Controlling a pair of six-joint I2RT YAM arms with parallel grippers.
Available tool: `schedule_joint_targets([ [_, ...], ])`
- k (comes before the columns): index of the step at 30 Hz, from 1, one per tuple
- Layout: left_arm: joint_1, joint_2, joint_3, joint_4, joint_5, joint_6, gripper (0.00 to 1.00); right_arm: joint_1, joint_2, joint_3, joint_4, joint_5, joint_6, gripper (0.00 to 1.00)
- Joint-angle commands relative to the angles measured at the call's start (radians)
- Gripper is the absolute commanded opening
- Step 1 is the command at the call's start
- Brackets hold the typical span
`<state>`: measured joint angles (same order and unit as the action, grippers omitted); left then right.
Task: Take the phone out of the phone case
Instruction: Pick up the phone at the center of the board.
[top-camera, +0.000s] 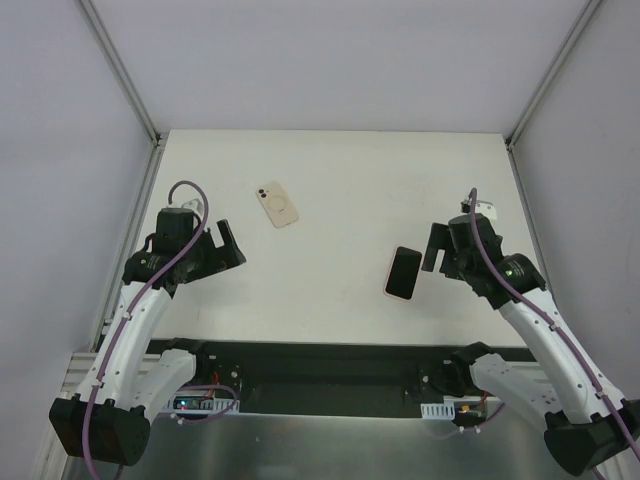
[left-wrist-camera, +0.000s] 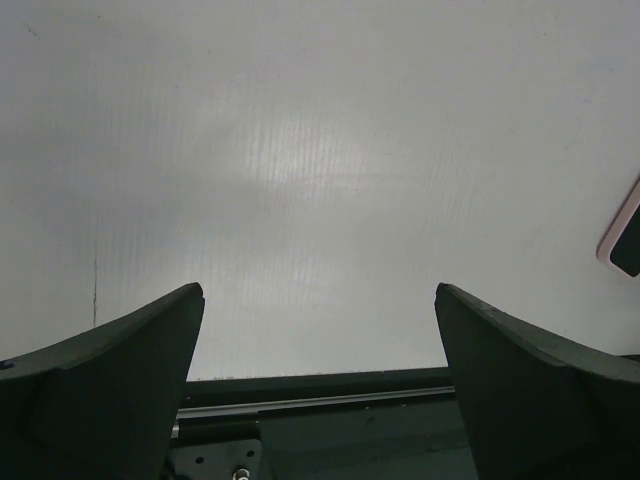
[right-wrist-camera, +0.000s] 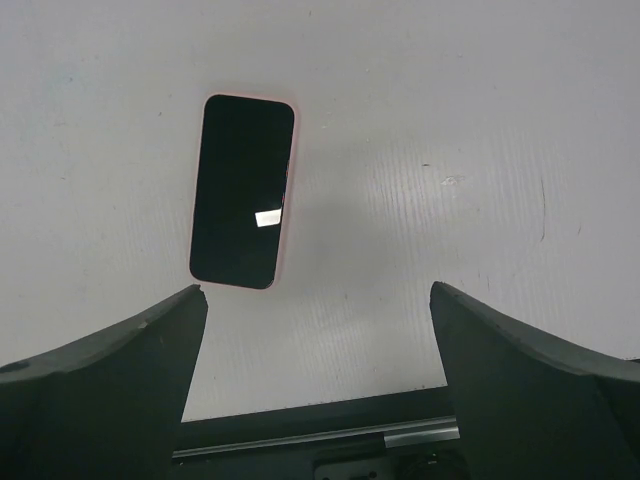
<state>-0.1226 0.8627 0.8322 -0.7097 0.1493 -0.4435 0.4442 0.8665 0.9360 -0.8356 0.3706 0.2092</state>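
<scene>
A phone (top-camera: 403, 272) with a black screen and a thin pink rim lies face up on the white table, right of centre. It also shows in the right wrist view (right-wrist-camera: 243, 190), and its corner shows at the right edge of the left wrist view (left-wrist-camera: 625, 240). A beige case (top-camera: 274, 205) with a round ring and a camera cutout lies back up at the far left-centre, apart from the phone. I cannot tell whether anything is inside it. My right gripper (top-camera: 433, 252) (right-wrist-camera: 318, 300) is open and empty just right of the phone. My left gripper (top-camera: 232, 248) (left-wrist-camera: 320, 300) is open and empty, near and left of the case.
The white table (top-camera: 340, 160) is framed by metal rails and pale side walls. A black base strip (top-camera: 330, 365) with the arm mounts runs along the near edge.
</scene>
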Motion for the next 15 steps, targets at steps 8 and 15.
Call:
schedule_joint_targets([
  [8, 0.006, -0.002, 0.021, 0.010, 0.004, 0.031, 0.99, 0.025, 0.017, 0.004, -0.011, 0.045, 0.028, 0.96],
  [15, 0.008, -0.001, 0.019, 0.012, 0.013, 0.028, 0.99, 0.109, 0.120, 0.020, 0.000, 0.091, 0.120, 0.96],
])
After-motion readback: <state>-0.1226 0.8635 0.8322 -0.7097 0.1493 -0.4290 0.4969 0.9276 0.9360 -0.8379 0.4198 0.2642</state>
